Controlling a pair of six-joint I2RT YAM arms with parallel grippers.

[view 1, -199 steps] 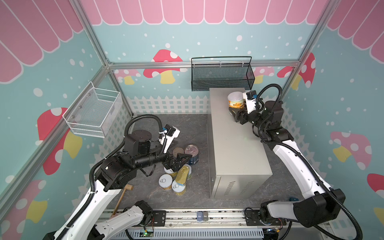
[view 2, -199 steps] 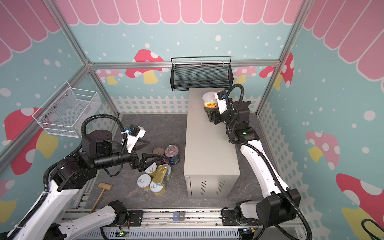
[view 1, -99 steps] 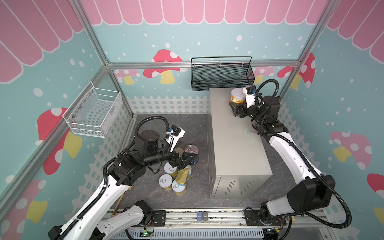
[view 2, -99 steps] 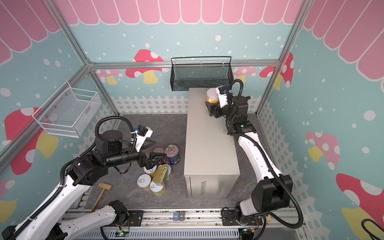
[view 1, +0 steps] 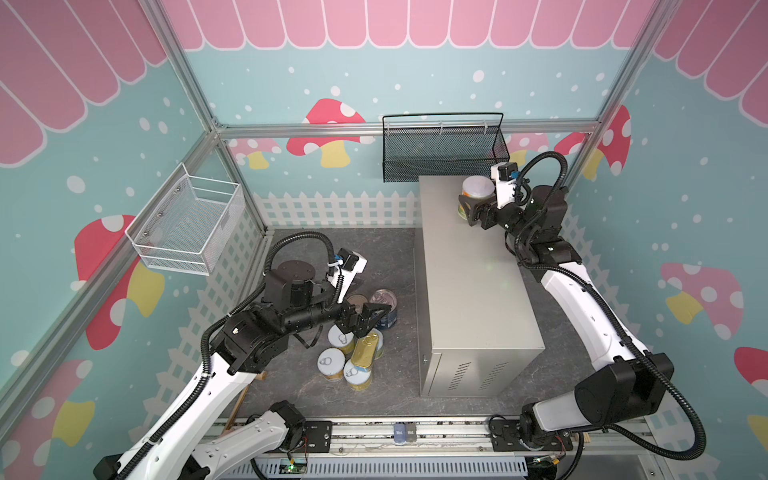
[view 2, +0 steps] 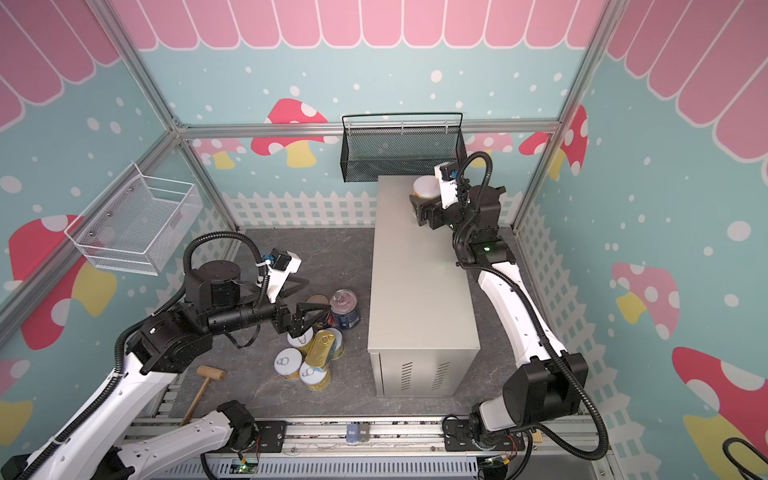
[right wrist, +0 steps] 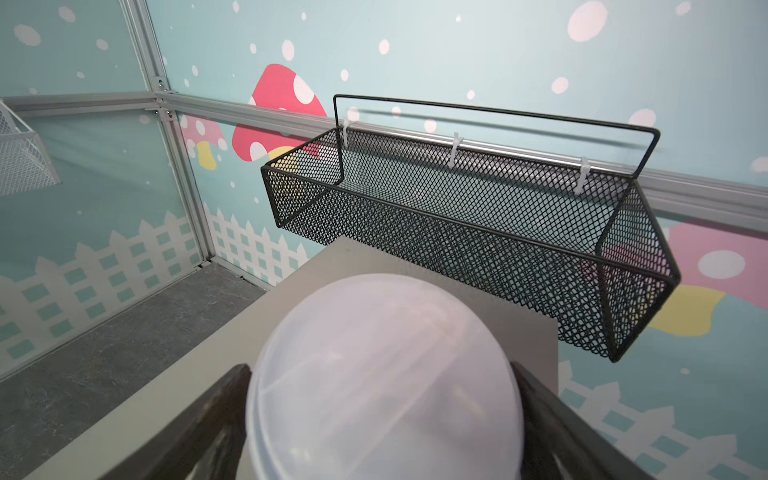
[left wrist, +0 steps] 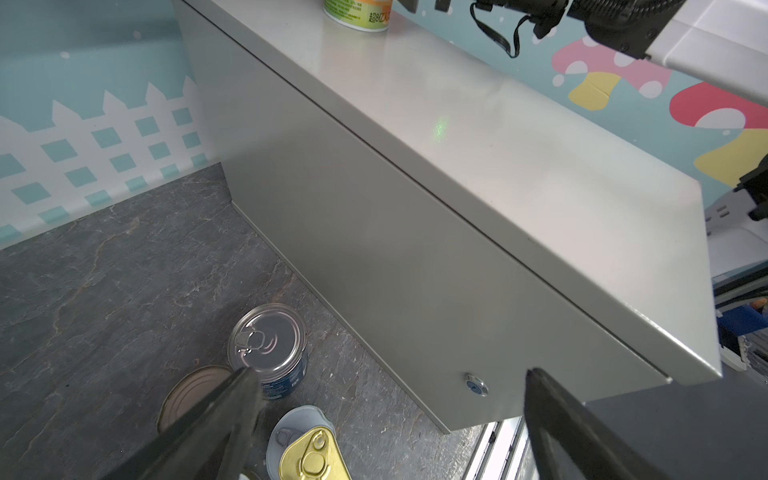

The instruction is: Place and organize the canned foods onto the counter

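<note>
The black mesh basket (right wrist: 457,232) hangs on the back wall just beyond the far end of the counter (view 1: 469,291), close behind the yellow-labelled can (view 1: 478,189), which stands upright on the flat top. A white wire basket (view 1: 187,224) hangs on the left wall, and a wooden mallet (view 2: 210,373) lies on the floor near the left arm's base.

The right gripper (right wrist: 380,370) straddles that can, its fingers (right wrist: 224,407) hard by either side of the white lid. Whether they press it cannot be told.

The left gripper (view 1: 374,322) is spread wide and empty above the floor pile beside the counter. The pile includes 1 blue-labelled can (view 1: 384,301) and the gold tin (view 1: 365,347), which lies across yellow cans (view 1: 331,361).
</note>
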